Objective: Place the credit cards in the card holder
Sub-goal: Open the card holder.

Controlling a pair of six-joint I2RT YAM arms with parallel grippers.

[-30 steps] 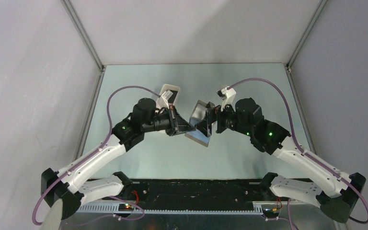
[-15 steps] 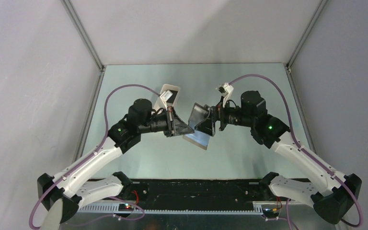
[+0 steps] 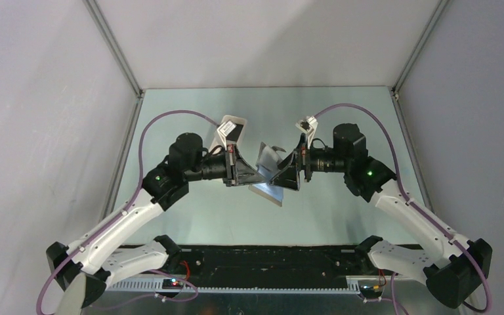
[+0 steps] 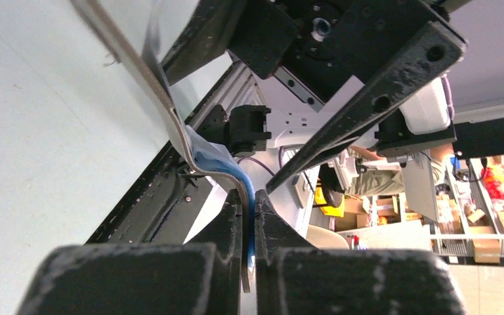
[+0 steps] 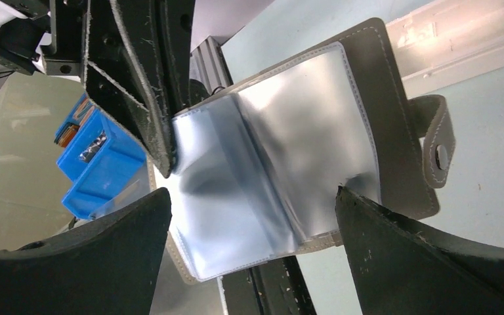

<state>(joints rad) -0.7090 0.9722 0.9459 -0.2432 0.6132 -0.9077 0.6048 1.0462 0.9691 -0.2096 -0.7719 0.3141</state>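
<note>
The card holder (image 3: pixel 267 164) is a grey-brown wallet held open in the air between my two grippers. Its clear inner sleeves (image 5: pixel 269 170) fan out, and its closing tab (image 5: pixel 436 154) hangs to the right. My left gripper (image 4: pixel 248 197) is shut on one cover edge, with grey cover and blue lining (image 4: pixel 226 163) pinched between the pads. In the top view it is at the wallet's left (image 3: pixel 237 172). My right gripper (image 5: pixel 252 193) is open, its jaws wide on either side of the wallet's lower edge and holding nothing (image 3: pixel 294 172). No credit cards are in view.
A long white tray (image 5: pixel 446 39) lies on the pale green table beyond the wallet. Metal frame rails (image 3: pixel 121 157) edge the table, and a black base rail (image 3: pixel 269 259) runs along the near edge.
The right gripper has turned at the wallet and still straddles it. The wallet has turned more edge-on with its sleeves fanned. Both arms have shifted slightly to the left at the elbows.
</note>
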